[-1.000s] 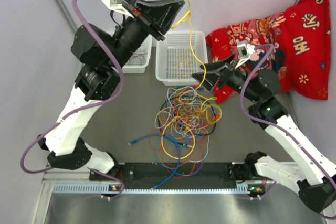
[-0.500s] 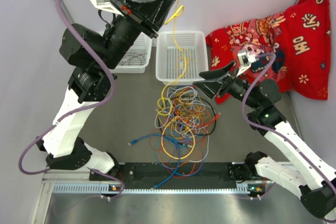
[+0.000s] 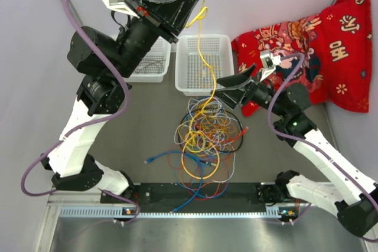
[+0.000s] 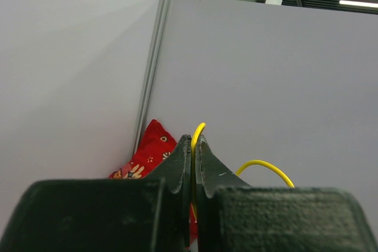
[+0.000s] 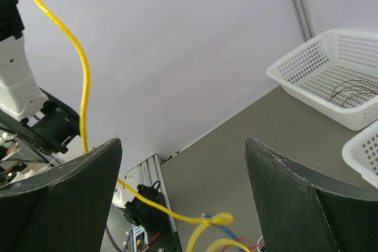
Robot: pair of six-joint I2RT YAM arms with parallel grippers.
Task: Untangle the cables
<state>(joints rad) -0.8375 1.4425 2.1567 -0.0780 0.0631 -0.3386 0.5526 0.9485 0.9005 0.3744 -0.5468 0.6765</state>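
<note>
My black fingers [image 4: 94,216] look matt and grainy; the thin yellow cable [image 5: 86,98] is glossy, the white perforated basket [image 5: 354,45] smooth plastic.

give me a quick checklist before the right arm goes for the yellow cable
1. Left gripper shut on the yellow cable, holding it high: ok.
2. Right gripper open wide enough to take a cable: ok.
3. Yellow cable lying between the right gripper's fingers: cannot tell; the wrist view shows it passing by one finger.
4. Yellow cable free of the pile: not ok; its lower end runs down into the tangle.
5. The two grippers apart from each other: ok.
</note>
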